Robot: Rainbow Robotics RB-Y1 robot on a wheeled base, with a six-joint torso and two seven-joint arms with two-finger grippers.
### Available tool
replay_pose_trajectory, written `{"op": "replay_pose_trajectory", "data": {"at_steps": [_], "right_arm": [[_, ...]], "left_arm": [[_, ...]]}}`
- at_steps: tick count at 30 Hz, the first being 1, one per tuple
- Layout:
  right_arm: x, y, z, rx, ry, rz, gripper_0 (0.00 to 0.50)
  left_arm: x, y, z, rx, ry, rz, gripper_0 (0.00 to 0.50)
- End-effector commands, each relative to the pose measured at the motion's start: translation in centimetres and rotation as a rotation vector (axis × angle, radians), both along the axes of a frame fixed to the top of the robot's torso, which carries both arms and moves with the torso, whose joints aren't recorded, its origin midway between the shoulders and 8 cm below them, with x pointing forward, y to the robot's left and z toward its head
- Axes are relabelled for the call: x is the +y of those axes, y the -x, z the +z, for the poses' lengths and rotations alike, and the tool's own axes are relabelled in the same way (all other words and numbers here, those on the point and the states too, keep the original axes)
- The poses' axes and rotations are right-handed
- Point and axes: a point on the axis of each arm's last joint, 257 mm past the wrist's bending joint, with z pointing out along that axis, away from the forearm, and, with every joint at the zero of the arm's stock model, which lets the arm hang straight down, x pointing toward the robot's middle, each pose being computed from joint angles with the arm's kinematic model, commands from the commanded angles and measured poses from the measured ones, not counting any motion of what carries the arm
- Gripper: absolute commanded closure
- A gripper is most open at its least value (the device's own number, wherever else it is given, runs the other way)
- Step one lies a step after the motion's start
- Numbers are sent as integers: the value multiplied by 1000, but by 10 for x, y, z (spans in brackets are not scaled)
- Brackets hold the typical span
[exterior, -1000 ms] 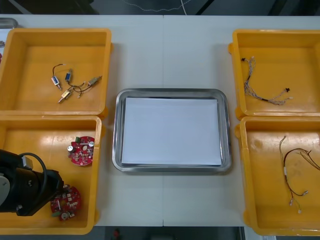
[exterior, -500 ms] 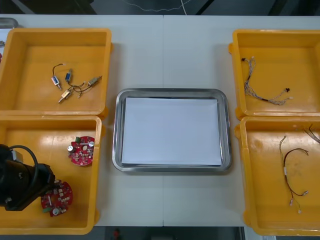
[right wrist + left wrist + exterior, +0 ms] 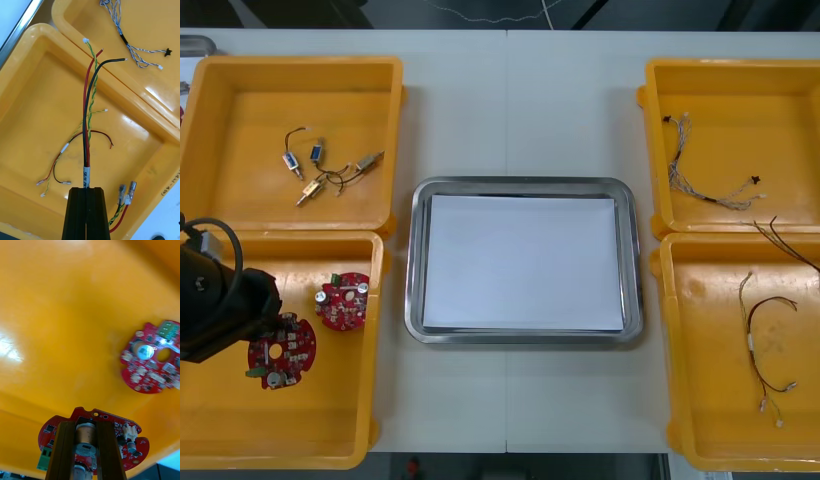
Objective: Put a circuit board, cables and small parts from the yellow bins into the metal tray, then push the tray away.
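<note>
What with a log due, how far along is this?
Nothing is in the metal tray. In hand: the left gripper, in the near left bin, is shut on a circuit board; the right gripper, above the near right bin, on a cable. Left: placing both, small metal parts, pushing the tray.

Held circuit board (image 3: 88, 414), left wrist view: middle hidden behind the fingers of the left gripper (image 3: 85, 425), lower edge cut off. Second circuit board (image 3: 150, 360): cut off at one side. Held cable (image 3: 780, 236), right of the metal tray (image 3: 520, 183): runs off the picture's edge. Small metal parts (image 3: 330, 176), left of the tray: kind too small to tell.
</note>
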Motion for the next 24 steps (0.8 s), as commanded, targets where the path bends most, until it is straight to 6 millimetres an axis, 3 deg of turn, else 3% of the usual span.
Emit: {"op": "replay_pose_trajectory", "data": {"at_steps": [1,21,24], "right_arm": [[14,2,9,0,-3,38,500],[35,9,6,45,-34,116,500],[38,11,1,62,-33,125,500]], "left_arm": [[-13,-18,50,-65,-29,-97,495],[-120,-51,82,-98,-93,-441,495],[-147,-61,87,-99,-78,-479,495]]}}
